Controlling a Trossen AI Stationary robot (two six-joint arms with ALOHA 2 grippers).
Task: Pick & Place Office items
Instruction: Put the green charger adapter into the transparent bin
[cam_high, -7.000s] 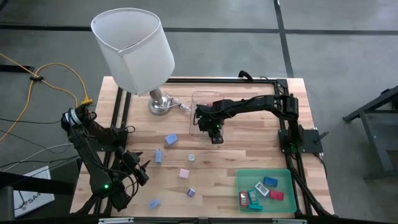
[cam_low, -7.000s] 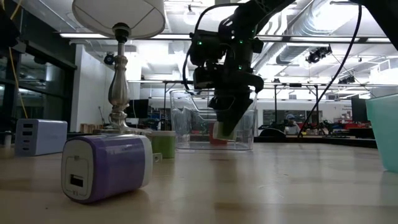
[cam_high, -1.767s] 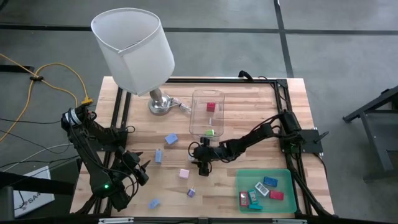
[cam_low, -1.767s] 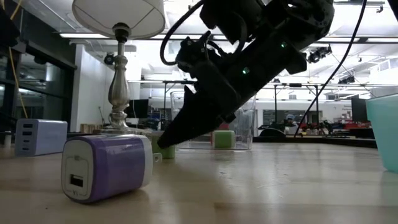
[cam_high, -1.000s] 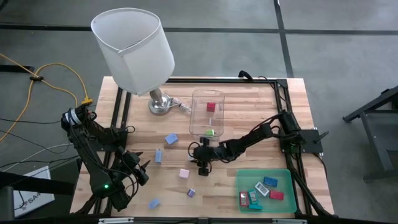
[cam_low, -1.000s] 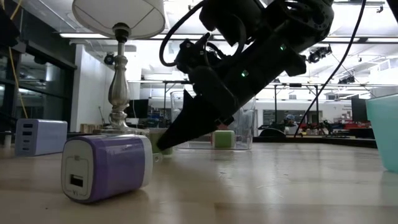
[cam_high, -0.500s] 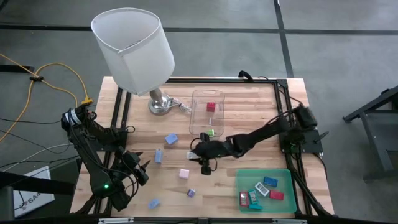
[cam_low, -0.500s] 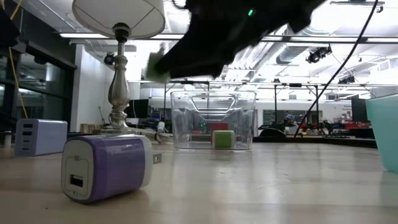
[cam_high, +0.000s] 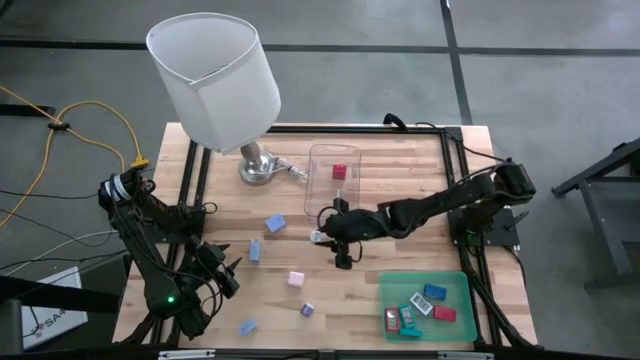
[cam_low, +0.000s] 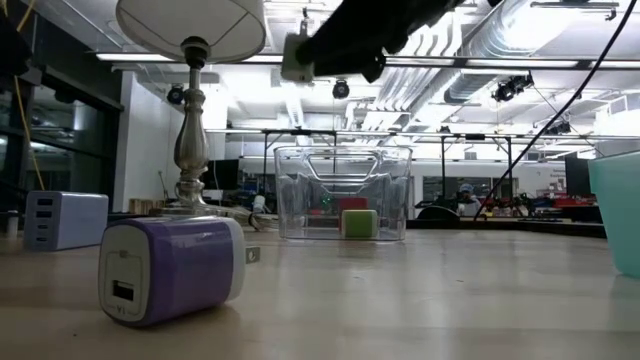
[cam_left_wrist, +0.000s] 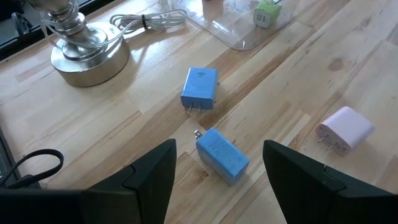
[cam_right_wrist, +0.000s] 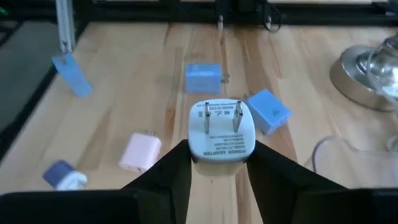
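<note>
Overhead, bench-level and wrist views of a two-arm robot at a wooden bench (cam_high: 400, 190). The right hand (cam_high: 322, 238) is raised above the middle of the bench, just in front of the clear plastic box (cam_high: 333, 182), with its fingers (cam_right_wrist: 168, 174) closed on a white charger (cam_right_wrist: 221, 131); the charger's two metal prongs face the wrist camera. In the bench-level view the same charger (cam_low: 298, 57) hangs high in the air, above the box (cam_low: 343, 193).

The left hand (cam_left_wrist: 217, 180) waits at the bench's front left corner, its fingers (cam_left_wrist: 149, 177) parted with nothing between them.

Inside the box lie a red piece (cam_high: 340, 171) at the far end and a green piece (cam_high: 338, 213) at the near end; the green piece (cam_low: 359, 222) rests on the box floor.

Loose on the bench, left of the right hand, are a blue charger (cam_high: 274, 225), a second blue charger (cam_high: 255, 251), a pink charger (cam_high: 296, 279), a purple-and-white charger (cam_high: 307, 311) and a light blue piece (cam_high: 247, 327) near the front edge. The purple-and-white charger (cam_low: 172, 270) lies on its side closest to the bench-level camera.

The flat green tray (cam_high: 460, 285) sits at the front right corner and holds several small pieces in red, teal, blue and white; their exact number cannot be told.

A lamp (cam_high: 215, 75) with a white shade stands at the far left, its metal base (cam_left_wrist: 89, 57) beside a coiled cable (cam_left_wrist: 149, 20).
</note>
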